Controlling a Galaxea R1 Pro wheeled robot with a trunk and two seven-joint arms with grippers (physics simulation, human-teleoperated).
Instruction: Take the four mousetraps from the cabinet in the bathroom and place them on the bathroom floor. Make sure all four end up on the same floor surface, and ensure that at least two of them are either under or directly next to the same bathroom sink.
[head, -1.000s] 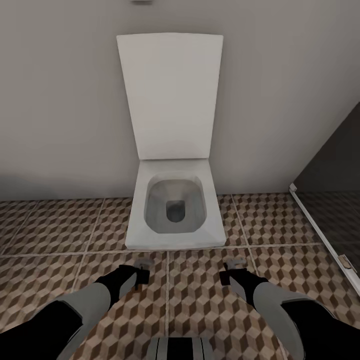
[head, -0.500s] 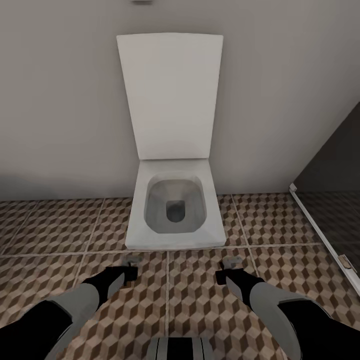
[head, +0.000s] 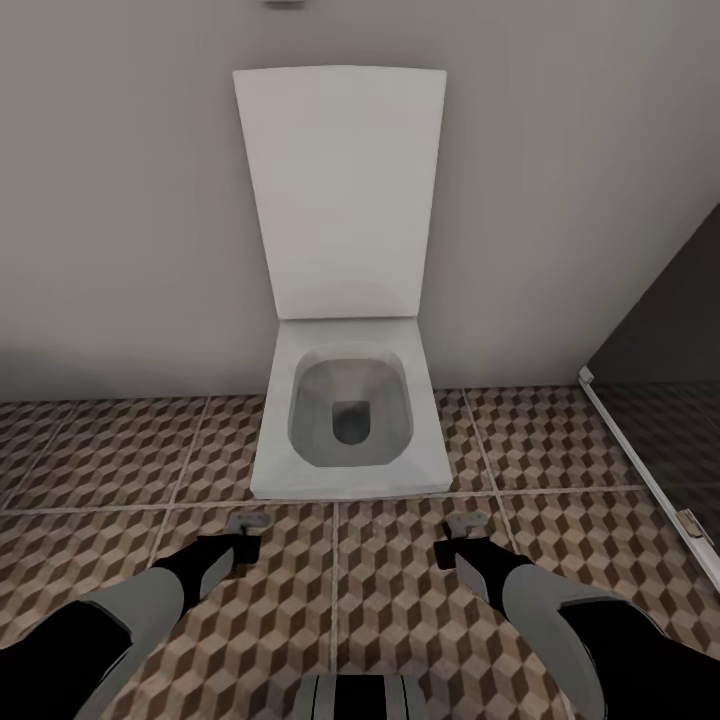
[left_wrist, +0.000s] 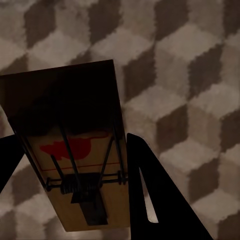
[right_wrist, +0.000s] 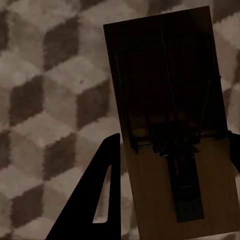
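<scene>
Since a second ago the left arm has drawn outward and slightly back: its pincer (head: 246, 521), which then sat close to the floor seam below the toilet's front left corner, now sits further to the left, and the forearm lies at a flatter slant. The right arm has barely shifted, its pincer (head: 466, 522) sitting a touch nearer the toilet. The toilet (head: 350, 420), the wall and the tiles hold the same place in the head view, so the camera has not moved.

The left arm reaches forward and inward from the lower left corner, black sleeve then grey forearm, its tip low over the bathroom floor (head: 120, 470) just short of the toilet's front edge. In the left wrist view its pincer (left_wrist: 75, 165) is closed on a mousetrap (left_wrist: 75, 150): the tan board sits between the two dark fingers (left_wrist: 155, 195), black wire spring and red mark facing the camera, the far half in shadow, with the cube-pattern tiles (left_wrist: 190, 60) beyond.

The right arm mirrors it from the lower right corner, its tip also low above the floor in front of the toilet's right corner. In the right wrist view its pincer (right_wrist: 172, 170) grips a second mousetrap (right_wrist: 175, 130) between its fingers (right_wrist: 100, 195), the board mostly shadowed, with the wire frame and spring visible against the tiles (right_wrist: 50, 100).

To the right, a dark glass panel (head: 670, 350) with a white base rail meets the floor.
</scene>
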